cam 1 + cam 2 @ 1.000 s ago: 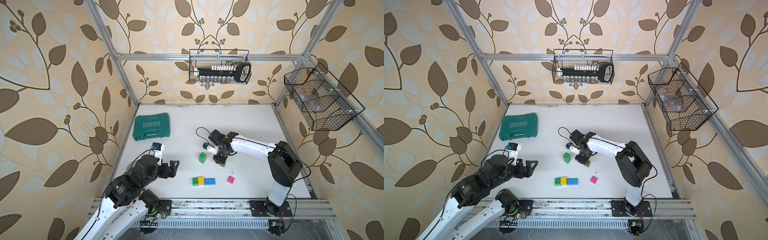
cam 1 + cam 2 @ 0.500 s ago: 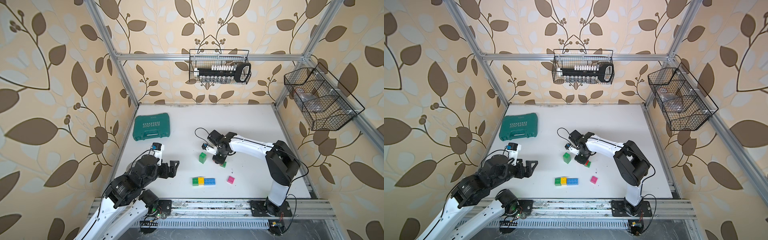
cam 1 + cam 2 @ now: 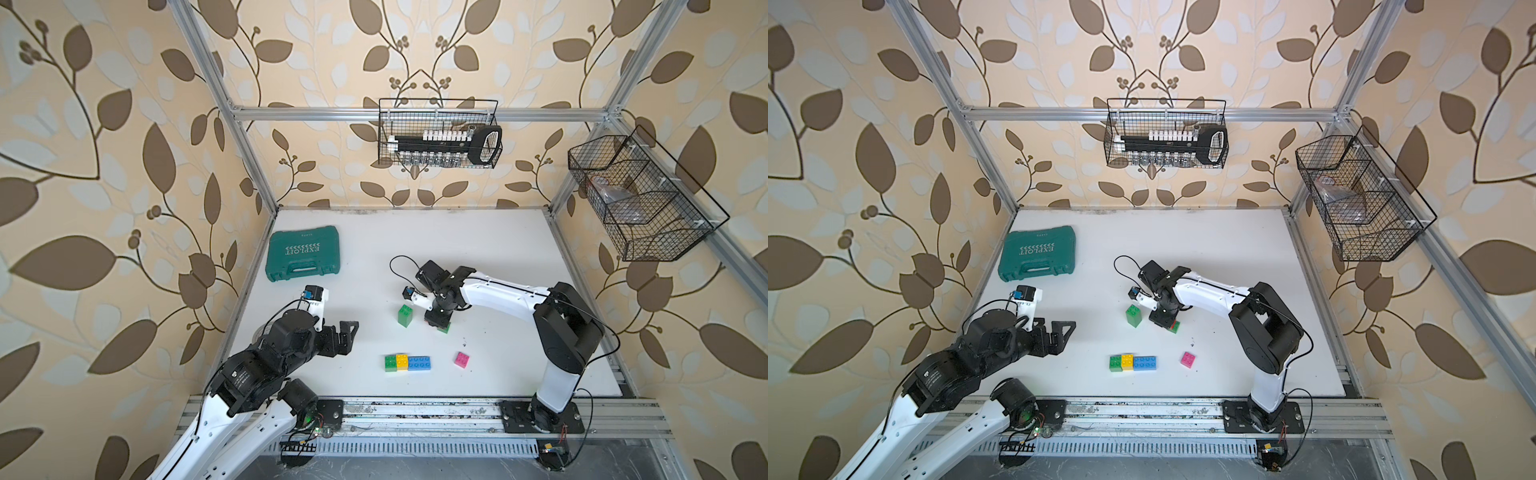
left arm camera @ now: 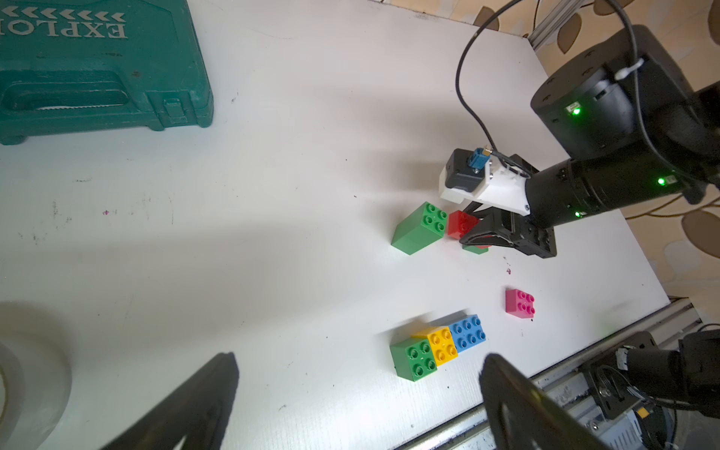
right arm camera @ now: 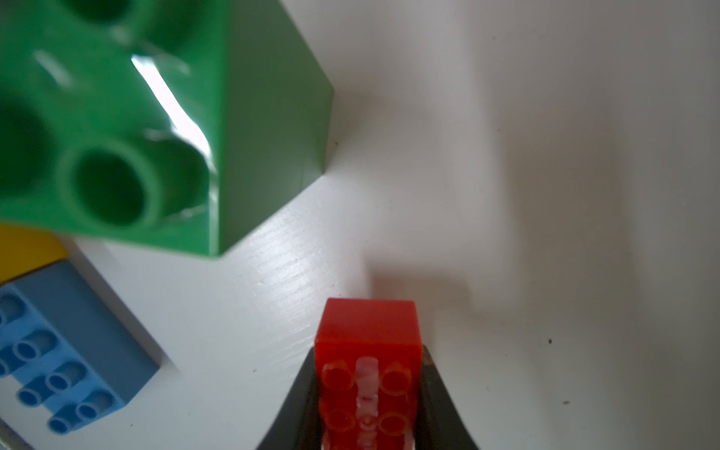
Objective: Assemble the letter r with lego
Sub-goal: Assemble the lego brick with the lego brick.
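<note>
The right gripper [image 4: 481, 238] is closed narrowly on a red brick [image 5: 368, 350]. Its two dark fingers [image 5: 436, 409] press the brick's side walls, and a face with round studs or sockets is turned toward the wrist camera. I think this grip leaves the far end of the brick free to be pushed onto another piece. Directly below the jaws a small green brick [image 3: 443, 329] lies on the white table [image 3: 478, 249]; I cannot tell whether the red one is already seated on it or only touches it. Just beside them a tall green brick [image 3: 404, 315] stands upright with its studs up, near the red one but apart from it. Nearer the front edge a row of green, yellow and blue bricks [image 3: 402, 362] lies joined in one line, probably the stem of the letter. A pink brick [image 3: 461, 359] lies loose near its blue end. The left gripper [image 3: 351, 338] hovers with its jaws wide apart and empty, well away from the bricks, apparently so as not to disturb the work. The teal tool case [image 3: 303, 253] lies far back and plays no part.
</note>
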Robot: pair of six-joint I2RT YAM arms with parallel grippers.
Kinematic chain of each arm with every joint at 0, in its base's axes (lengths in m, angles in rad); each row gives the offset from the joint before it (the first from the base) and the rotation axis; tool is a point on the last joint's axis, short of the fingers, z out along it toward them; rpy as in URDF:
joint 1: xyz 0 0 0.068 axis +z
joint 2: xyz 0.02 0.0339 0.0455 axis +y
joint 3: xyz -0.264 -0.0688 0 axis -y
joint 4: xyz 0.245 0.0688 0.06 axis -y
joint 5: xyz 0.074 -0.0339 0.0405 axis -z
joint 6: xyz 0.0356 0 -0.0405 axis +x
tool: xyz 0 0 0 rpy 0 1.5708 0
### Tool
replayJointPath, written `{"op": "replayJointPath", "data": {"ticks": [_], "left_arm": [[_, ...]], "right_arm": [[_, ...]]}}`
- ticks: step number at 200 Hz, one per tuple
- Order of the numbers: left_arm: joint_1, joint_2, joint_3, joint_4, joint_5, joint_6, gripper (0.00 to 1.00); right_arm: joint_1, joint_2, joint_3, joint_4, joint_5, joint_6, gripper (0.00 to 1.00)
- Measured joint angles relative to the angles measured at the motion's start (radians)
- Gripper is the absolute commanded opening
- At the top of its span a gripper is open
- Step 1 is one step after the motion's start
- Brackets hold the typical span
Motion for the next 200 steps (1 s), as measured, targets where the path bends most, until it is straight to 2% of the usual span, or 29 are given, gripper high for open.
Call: {"op": "replayJointPath", "data": {"ticks": [56, 110, 200], "left_arm": [[0.000, 0.000, 0.000, 0.000, 0.000, 0.000, 0.99], [0.000, 0.000, 0.000, 0.000, 0.000, 0.000, 0.99], [0.000, 0.003, 0.000, 0.000, 0.000, 0.000, 0.99]], "right_arm": [[-0.001, -0.023, -0.050, 0.103, -0.034, 0.009, 0.00], [0.000, -0.022, -0.068, 0.181, -0.055, 0.073, 0.00], [0.045, -0.020, -0.082, 0.248, -0.001, 0.354, 0.00]]}}
